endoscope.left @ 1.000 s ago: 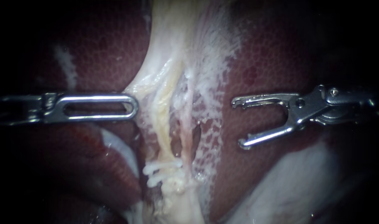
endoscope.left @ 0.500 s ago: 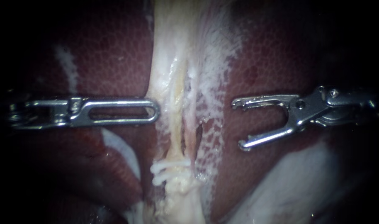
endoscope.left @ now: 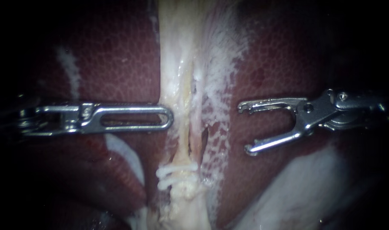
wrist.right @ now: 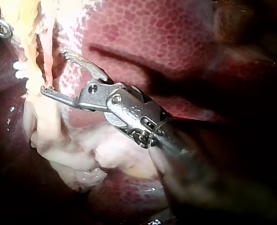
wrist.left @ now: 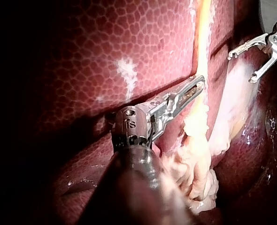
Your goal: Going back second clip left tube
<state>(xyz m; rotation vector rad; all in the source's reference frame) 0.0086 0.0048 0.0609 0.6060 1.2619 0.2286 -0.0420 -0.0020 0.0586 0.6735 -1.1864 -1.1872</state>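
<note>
A dark red liver (endoscope.left: 109,64) is seen all around. It is wet and shiny and covered in tiny spots like a net. The edges of the scene are lost in black. A few white streaks (endoscope.left: 69,70) are seen on the liver, and a big pale patch (endoscope.left: 301,187) lies low on the right.

A pale strand (endoscope.left: 177,64) of tissue runs down the middle. Low down it is split into thin tubes with dark gaps between them. Two white clips (endoscope.left: 177,169) are laid across the left tube (endoscope.left: 184,142), one just under the other, below both instruments.

The left instrument (endoscope.left: 168,118) is held flat and level. Its jaws are closed on the edge of the pale strand, above the clips.

The right instrument (endoscope.left: 245,127) is held over the liver, well apart from the strand. Its jaws are spread wide and nothing is held in them.
</note>
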